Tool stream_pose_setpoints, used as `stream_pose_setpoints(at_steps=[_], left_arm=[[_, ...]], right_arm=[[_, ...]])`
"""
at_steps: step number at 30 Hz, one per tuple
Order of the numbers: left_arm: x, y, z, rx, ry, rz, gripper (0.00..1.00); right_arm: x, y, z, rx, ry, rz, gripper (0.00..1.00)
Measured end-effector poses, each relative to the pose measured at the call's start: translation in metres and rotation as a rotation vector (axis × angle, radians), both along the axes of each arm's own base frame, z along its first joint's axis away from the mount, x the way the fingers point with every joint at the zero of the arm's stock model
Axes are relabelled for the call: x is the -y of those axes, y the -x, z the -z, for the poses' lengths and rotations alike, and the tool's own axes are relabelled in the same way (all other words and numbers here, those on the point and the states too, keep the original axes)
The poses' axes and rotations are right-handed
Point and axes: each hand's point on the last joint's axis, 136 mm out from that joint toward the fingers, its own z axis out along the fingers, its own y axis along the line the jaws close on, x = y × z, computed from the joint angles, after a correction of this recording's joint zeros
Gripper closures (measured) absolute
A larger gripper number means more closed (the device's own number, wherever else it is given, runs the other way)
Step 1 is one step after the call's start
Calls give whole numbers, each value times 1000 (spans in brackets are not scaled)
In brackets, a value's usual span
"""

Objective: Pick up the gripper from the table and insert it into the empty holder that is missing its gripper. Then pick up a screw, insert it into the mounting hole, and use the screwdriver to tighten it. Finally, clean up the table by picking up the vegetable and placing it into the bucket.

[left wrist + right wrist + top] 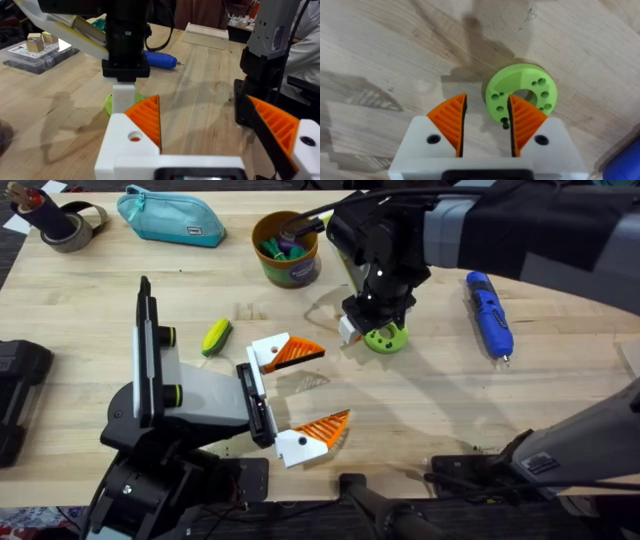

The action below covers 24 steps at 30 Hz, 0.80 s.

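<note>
Fingers (454,120) of the right gripper (486,125) stand parted just above the lime-green round part (520,95), one pad overlapping its rim, though overhead the dark arm hides most of that gripper. Left gripper (305,392) hangs released, gripping nothing, near that green part. Beyond the part stands the bucket (286,250), its contents hard to make out; the screwdriver (489,314) and the vegetable (216,337) lie on opposite sides of it.
</note>
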Motion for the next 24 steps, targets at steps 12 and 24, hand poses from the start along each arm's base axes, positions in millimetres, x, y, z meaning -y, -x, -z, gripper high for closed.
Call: stream_pose_setpoints(at_steps=[12,24], left_arm=[[0,0,0,0,1,0,11],[0,0,0,0,1,0,11]], right_arm=[[-1,1,-5,8,-13,10,526],[16,7,-91,201,-189,151,526]])
